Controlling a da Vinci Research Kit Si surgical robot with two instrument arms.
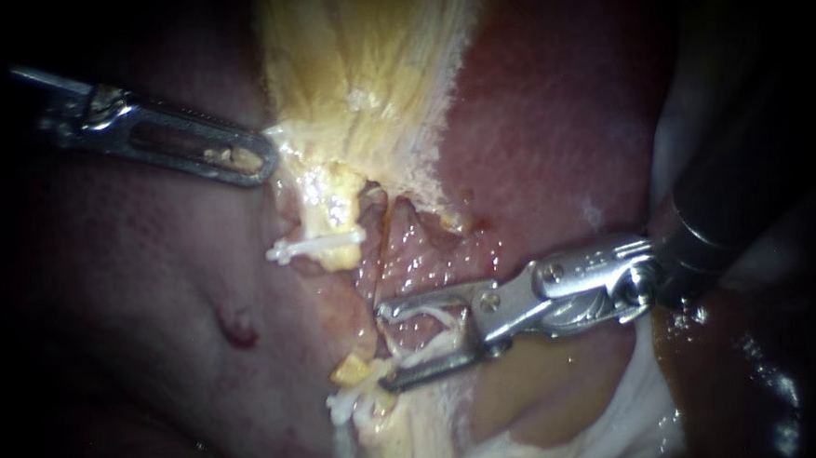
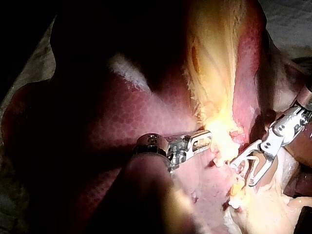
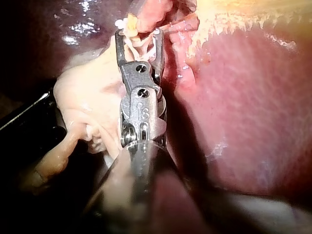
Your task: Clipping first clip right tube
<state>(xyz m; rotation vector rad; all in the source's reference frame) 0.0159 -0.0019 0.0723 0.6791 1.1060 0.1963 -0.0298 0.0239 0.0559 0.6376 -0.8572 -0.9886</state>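
My right instrument [image 1: 383,347] comes in from the right. Its jaws stand wide apart and hold a white clip [image 1: 425,335] between them. A thin pink tube [image 1: 378,263] runs down from the gallbladder [image 1: 362,64] into that gap. The right wrist view shows the clip [image 3: 139,46] in the right instrument [image 3: 138,34], straddling pale strands of tissue. My left instrument [image 1: 260,162] is shut on the yellow edge of the gallbladder at upper left. It also shows in the left wrist view [image 2: 207,138], with the right instrument [image 2: 243,174] beside it.
One white clip [image 1: 320,246] sits across the tube to the left, and another white clip [image 1: 347,405] lies lower down. Red liver [image 1: 551,110] surrounds the site. Pale fatty tissue [image 1: 623,423] lies under the right shaft.
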